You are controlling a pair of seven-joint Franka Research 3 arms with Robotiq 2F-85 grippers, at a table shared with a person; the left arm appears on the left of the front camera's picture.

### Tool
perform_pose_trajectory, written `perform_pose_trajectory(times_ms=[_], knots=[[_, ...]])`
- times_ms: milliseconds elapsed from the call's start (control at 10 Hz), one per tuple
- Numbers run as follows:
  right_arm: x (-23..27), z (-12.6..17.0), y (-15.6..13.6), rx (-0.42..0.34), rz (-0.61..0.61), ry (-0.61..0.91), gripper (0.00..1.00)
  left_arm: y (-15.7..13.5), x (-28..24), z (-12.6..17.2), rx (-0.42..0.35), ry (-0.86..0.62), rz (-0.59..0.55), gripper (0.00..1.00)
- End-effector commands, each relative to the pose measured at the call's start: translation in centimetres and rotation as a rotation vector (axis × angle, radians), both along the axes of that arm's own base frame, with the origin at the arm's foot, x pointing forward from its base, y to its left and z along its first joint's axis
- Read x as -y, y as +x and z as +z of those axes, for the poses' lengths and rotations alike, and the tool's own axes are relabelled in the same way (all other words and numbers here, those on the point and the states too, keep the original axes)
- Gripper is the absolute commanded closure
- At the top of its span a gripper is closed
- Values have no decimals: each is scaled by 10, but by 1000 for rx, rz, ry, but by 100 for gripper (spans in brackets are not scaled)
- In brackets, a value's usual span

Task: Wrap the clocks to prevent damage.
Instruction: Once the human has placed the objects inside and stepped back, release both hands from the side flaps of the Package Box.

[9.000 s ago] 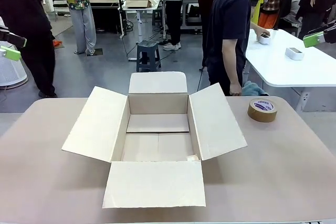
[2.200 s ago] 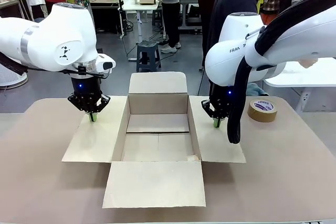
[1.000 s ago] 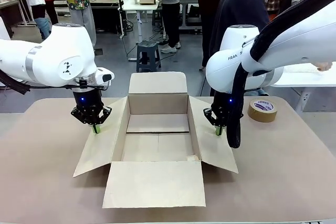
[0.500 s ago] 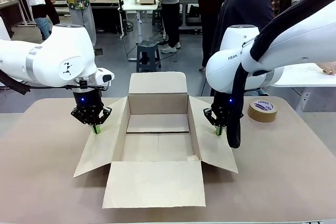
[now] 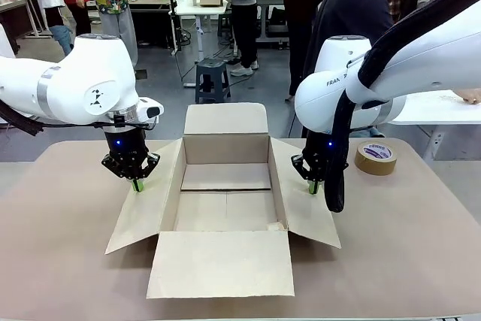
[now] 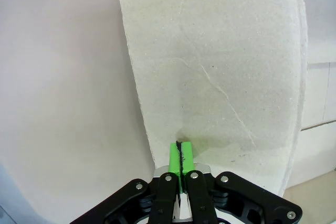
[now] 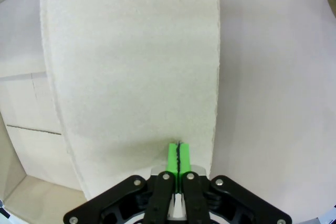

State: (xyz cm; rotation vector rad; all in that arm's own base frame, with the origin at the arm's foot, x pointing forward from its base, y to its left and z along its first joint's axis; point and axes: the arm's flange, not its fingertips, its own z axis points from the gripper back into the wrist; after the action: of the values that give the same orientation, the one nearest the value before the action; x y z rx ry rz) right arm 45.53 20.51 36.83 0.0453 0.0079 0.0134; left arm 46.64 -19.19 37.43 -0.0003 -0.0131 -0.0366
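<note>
Left claw [image 5: 137,185] and right claw [image 5: 313,187], both pinched shut and empty, rest their tips on the side flaps [image 5: 150,212] of an open cardboard box [image 5: 225,148] mid-worktop [image 5: 406,261]. A tape roll [image 5: 375,157] lies near the far right edge.

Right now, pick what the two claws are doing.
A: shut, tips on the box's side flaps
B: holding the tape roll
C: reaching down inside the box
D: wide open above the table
A: the left claw and right claw are both shut, each tip set on a side flap of the cardboard box, while the tape roll lies apart on the table.
</note>
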Motion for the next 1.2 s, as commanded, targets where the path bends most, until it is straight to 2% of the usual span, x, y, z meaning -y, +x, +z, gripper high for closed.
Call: perform_pose_trajectory(times_ms=[0, 1100], knots=[[0, -1, 0, -3, -3, -1, 99, -1, -1, -1, -3, 16, 3, 100], [0, -1, 0, -3, -3, -1, 99, -1, -1, -1, -3, 16, 3, 100]])
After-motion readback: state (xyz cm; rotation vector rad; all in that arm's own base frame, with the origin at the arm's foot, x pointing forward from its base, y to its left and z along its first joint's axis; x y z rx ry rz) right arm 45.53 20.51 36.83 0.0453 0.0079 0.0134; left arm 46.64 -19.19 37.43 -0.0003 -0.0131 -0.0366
